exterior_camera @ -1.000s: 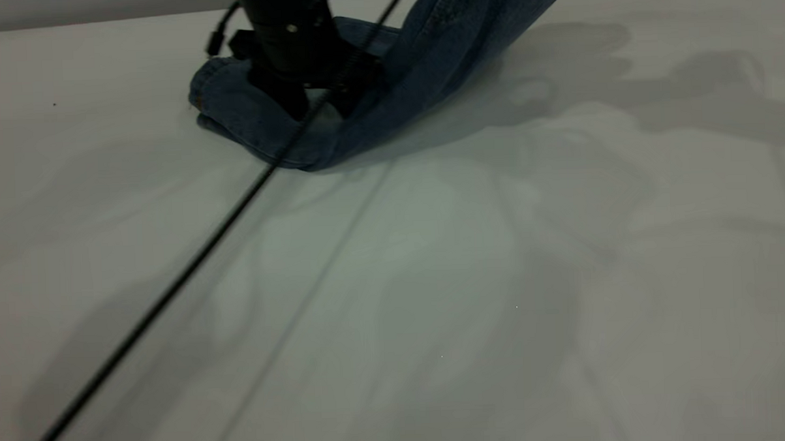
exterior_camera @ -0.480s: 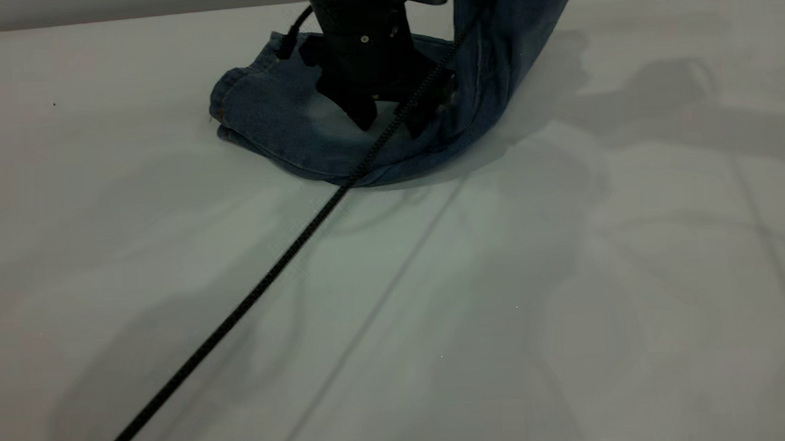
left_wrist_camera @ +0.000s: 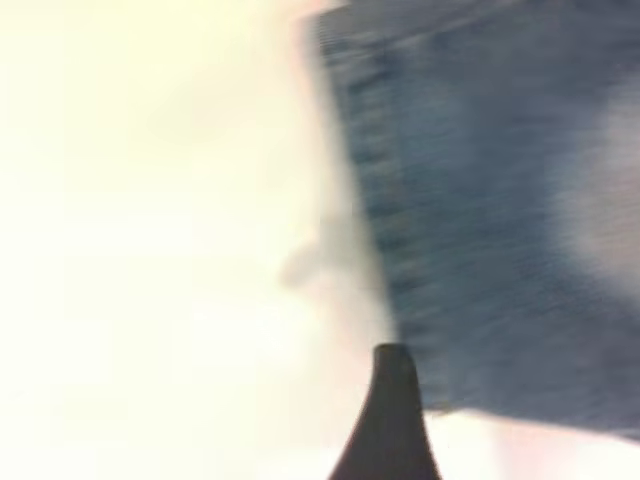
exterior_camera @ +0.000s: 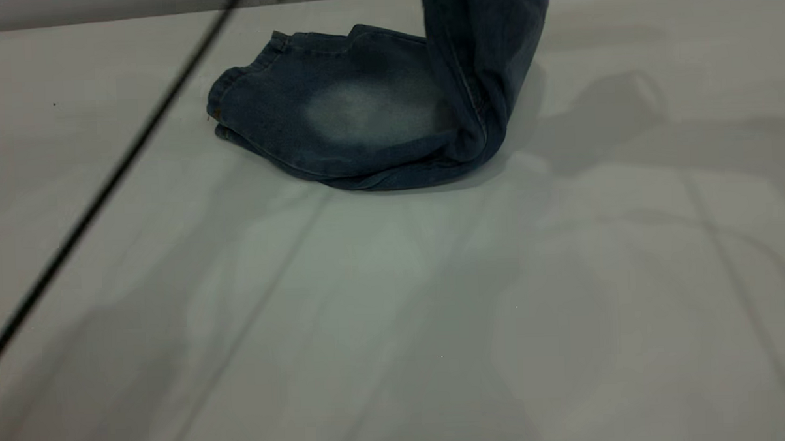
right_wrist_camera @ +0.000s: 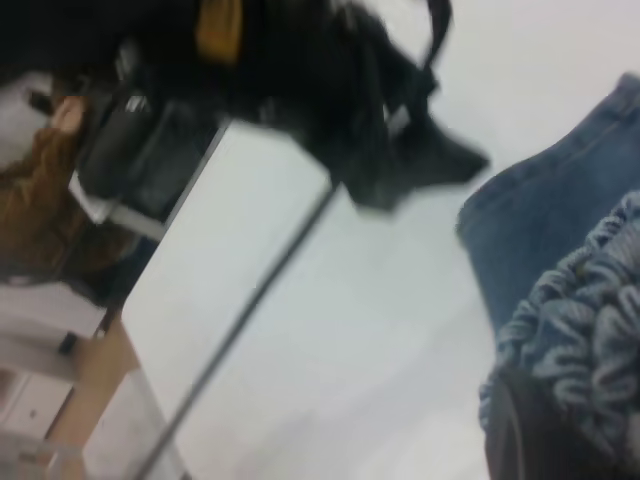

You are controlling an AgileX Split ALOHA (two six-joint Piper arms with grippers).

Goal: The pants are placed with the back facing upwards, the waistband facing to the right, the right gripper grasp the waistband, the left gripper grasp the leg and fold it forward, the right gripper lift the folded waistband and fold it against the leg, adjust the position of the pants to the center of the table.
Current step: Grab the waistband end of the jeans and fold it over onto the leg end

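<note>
Pants half lifted on the white worktop (exterior_camera: 395,299)

The pants (exterior_camera: 363,127) are laid on the far middle of the worktop, their right part raised upright. The waistband (right_wrist_camera: 585,320) is clenched by the right end effector (right_wrist_camera: 535,430). The state of the left end effector (right_wrist_camera: 390,150), raised clear of the pants, cannot be told.

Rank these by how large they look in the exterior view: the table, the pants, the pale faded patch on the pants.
1. The table, filling nearly the whole view.
2. The pants, partly lying flat and partly lifted out of the top edge, so their full size is not shown.
3. The pale faded patch, lying within the flat part.
</note>
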